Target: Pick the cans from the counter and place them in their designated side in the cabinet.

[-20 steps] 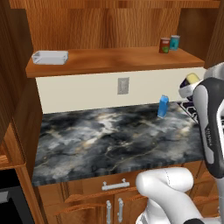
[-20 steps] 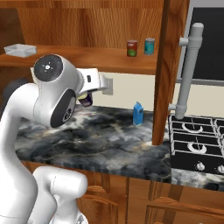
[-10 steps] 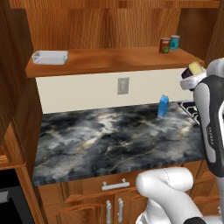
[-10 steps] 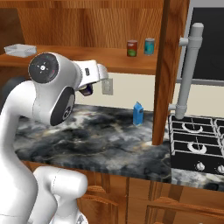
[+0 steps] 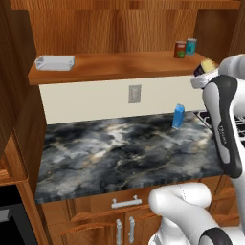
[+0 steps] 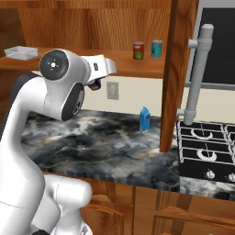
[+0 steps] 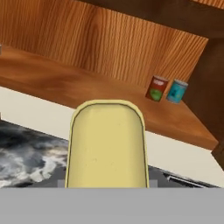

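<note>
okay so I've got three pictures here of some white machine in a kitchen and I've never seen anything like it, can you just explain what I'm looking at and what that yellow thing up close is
It is a computer-rendered kitchen with a white robot arm on a base that can drive. Two pictures come from cameras on that base, behind the arm to its left and right. The third comes from a camera on the hand itself, looking along its fingers.

The big yellow shape is the top of a can the hand appears to be holding, lifted near the wooden cabinet shelf. Whether the fingers are fully closed on it I cannot tell.

On the shelf stand a red can and a teal can side by side, with a pale tray at the far end. On the dark marbled counter stands a slim blue carton.
</note>
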